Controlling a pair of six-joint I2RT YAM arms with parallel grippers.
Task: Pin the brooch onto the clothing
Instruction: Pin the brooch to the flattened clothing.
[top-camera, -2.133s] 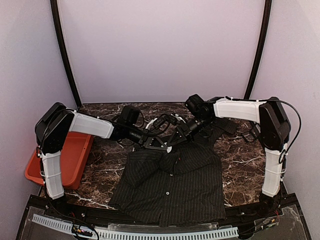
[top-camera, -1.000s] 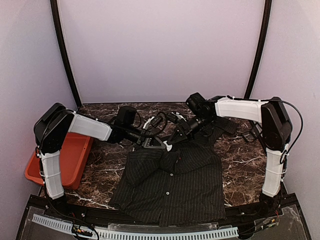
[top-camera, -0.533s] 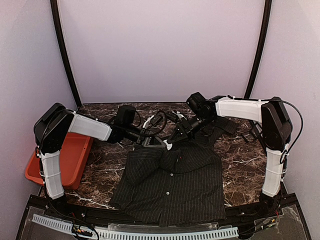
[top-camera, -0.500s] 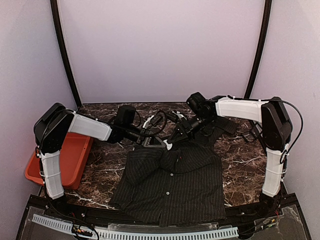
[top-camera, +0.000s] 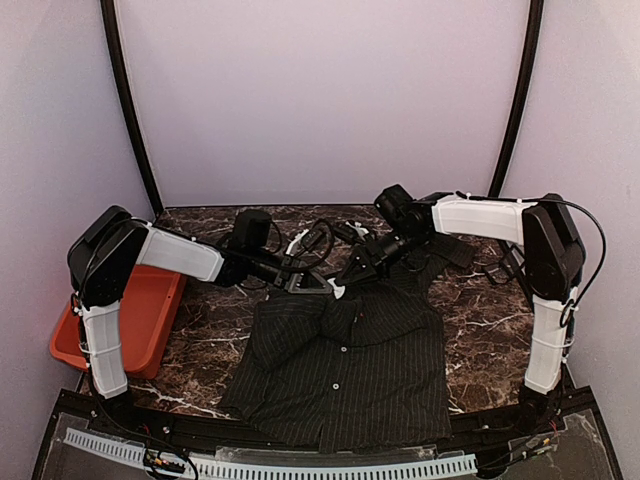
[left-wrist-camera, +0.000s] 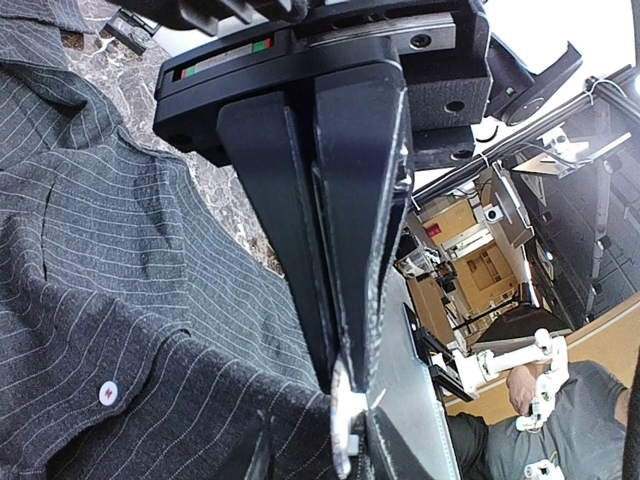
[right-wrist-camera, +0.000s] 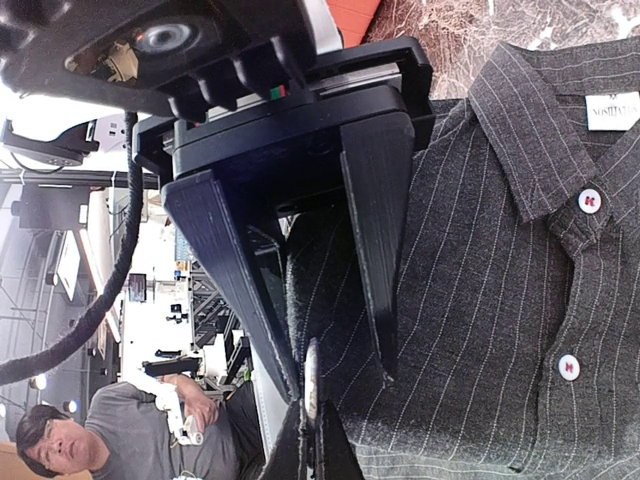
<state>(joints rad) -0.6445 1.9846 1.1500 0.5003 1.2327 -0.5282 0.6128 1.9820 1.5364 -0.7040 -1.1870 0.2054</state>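
The dark pinstriped shirt (top-camera: 345, 400) lies flat on the marble table, collar to the back. Both grippers meet at its collar. My right gripper is shut on the brooch (left-wrist-camera: 343, 425), a small silver disc seen edge-on at its fingertips (left-wrist-camera: 330, 350), pressed against the shirt (left-wrist-camera: 100, 280). My left gripper is part open by a raised fold of the shirt (right-wrist-camera: 480, 250). In the right wrist view the brooch (right-wrist-camera: 311, 385) sits at the fingertips of my right gripper (right-wrist-camera: 340, 385). White buttons (right-wrist-camera: 589, 200) show on the front.
A red bin (top-camera: 140, 315) stands at the table's left edge. Dark loose items (top-camera: 455, 250) and cables lie at the back right. A black frame with a white toothed strip (top-camera: 270, 465) runs along the near edge.
My left gripper has hardly moved while my right gripper keeps the brooch at the collar. The right gripper has barely moved.
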